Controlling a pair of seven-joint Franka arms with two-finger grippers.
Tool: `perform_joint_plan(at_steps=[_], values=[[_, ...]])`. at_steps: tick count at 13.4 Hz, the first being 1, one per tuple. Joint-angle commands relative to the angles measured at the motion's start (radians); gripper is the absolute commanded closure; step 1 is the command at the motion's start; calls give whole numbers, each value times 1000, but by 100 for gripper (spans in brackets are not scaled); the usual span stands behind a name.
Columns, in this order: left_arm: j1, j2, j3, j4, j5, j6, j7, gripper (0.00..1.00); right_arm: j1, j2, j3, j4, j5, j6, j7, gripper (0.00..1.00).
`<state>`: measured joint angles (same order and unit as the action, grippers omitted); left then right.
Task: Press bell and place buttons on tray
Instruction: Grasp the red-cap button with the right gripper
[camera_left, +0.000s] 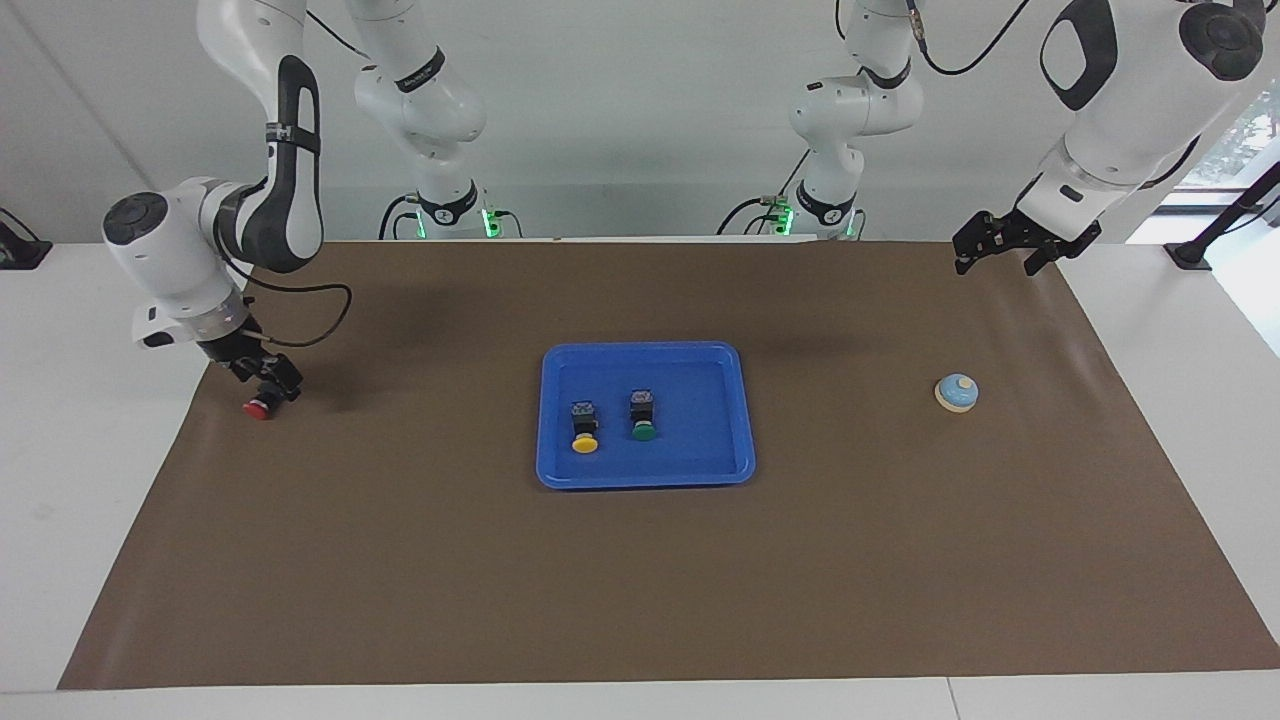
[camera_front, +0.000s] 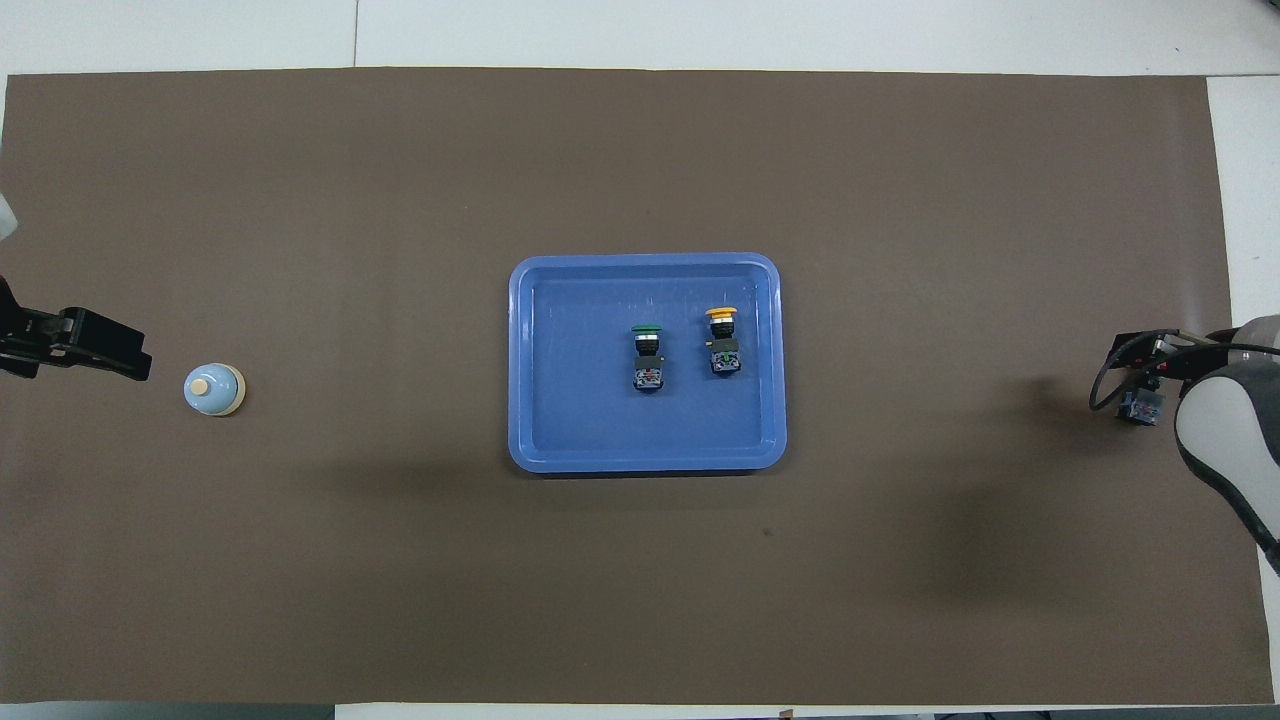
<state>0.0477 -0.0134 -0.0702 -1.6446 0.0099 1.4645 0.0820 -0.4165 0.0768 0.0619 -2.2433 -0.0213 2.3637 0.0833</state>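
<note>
The red button (camera_left: 259, 407) lies on the brown mat at the right arm's end of the table. My right gripper (camera_left: 268, 381) is low over its black body, open, with a finger on either side. In the overhead view the right arm hides most of the red button (camera_front: 1139, 408). The blue tray (camera_left: 645, 474) sits mid-table and holds the yellow button (camera_left: 584, 426) and the green button (camera_left: 643, 416), lying side by side. The bell (camera_left: 957, 392) stands toward the left arm's end. My left gripper (camera_left: 1003, 256) waits open in the air over the left arm's end of the mat.
The brown mat (camera_left: 640, 580) covers most of the white table. Nothing else lies on it besides the tray (camera_front: 646, 458), the buttons and the bell (camera_front: 214, 389).
</note>
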Motion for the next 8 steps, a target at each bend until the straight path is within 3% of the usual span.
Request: perform_joint_plan(at_steps=[1,5,8], values=[[3,-8,-2,3,5,-10,-2,0,-70,-43,18,-94,-12,92,-63,0],[3,-8,-2,3,5,-9,-2,0,-102,-34,18,-163,-12,189,-73,1],[3,-8,0,3,5,-10,-2,0,-140,29,18,-165,-12,259,-121,12]])
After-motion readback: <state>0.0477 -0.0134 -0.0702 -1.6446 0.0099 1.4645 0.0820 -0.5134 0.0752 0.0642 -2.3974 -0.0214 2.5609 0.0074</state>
